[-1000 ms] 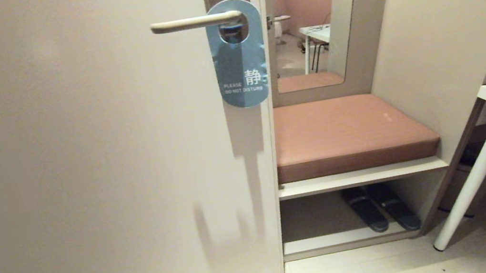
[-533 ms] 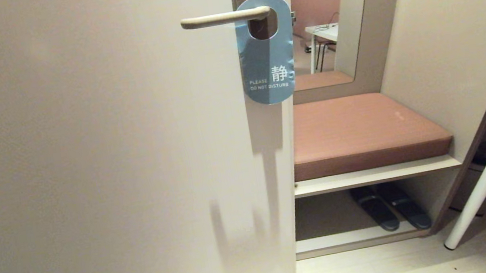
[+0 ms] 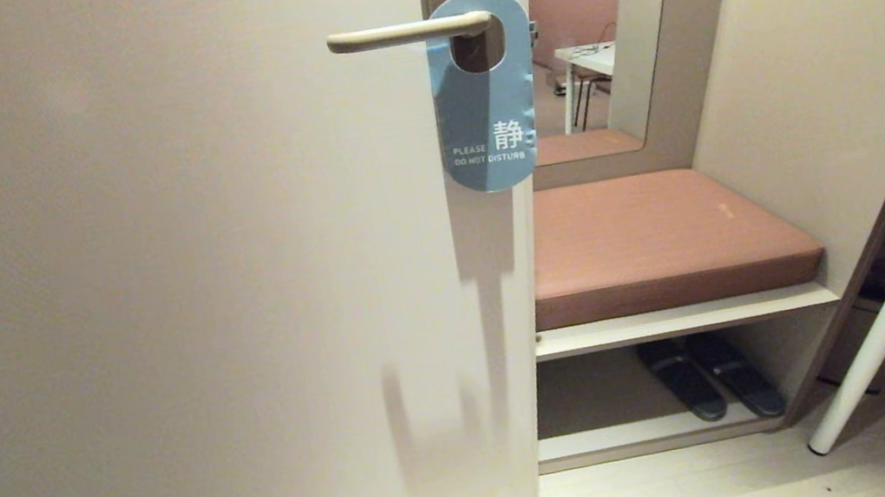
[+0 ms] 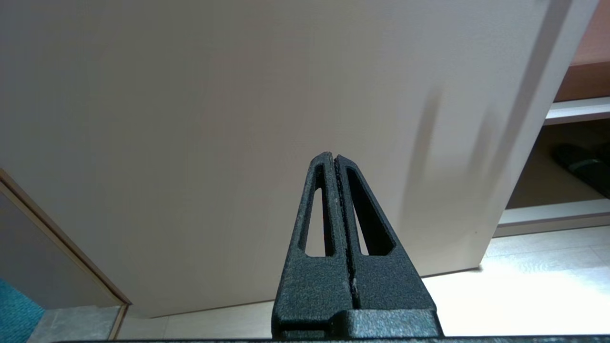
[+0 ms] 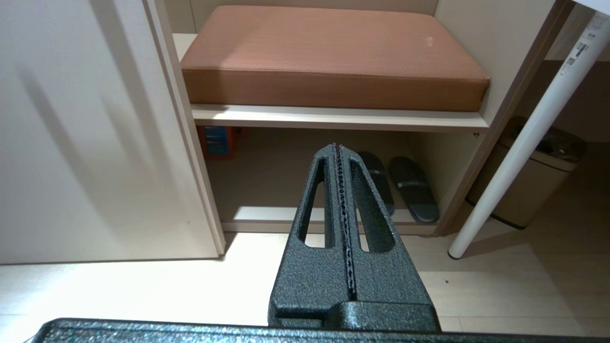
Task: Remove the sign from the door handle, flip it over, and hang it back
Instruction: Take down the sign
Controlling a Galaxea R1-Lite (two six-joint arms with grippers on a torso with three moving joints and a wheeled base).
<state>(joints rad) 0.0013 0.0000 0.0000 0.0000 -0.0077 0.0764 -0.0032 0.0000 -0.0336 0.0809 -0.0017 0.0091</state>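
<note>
Beige door [image 3: 175, 280] fills most of my head view, with a cushioned bench [image 3: 660, 238] and a pair of slippers [image 3: 713, 388] on the shelf beneath it to the right. Both arms sit parked low: left gripper [image 4: 335, 157] faces the door's lower panel with jaws pressed together and empty, right gripper [image 5: 338, 146] points toward the slippers, jaws likewise closed on nothing. Sign [image 3: 488, 132] hangs blue side out from the door handle [image 3: 401, 33], reading "PLEASE DO NOT DISTURB", well above both grippers.

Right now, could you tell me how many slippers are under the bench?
2: one dark slipper and a second slipper lie side by side on the low shelf; others may be hidden.
</note>
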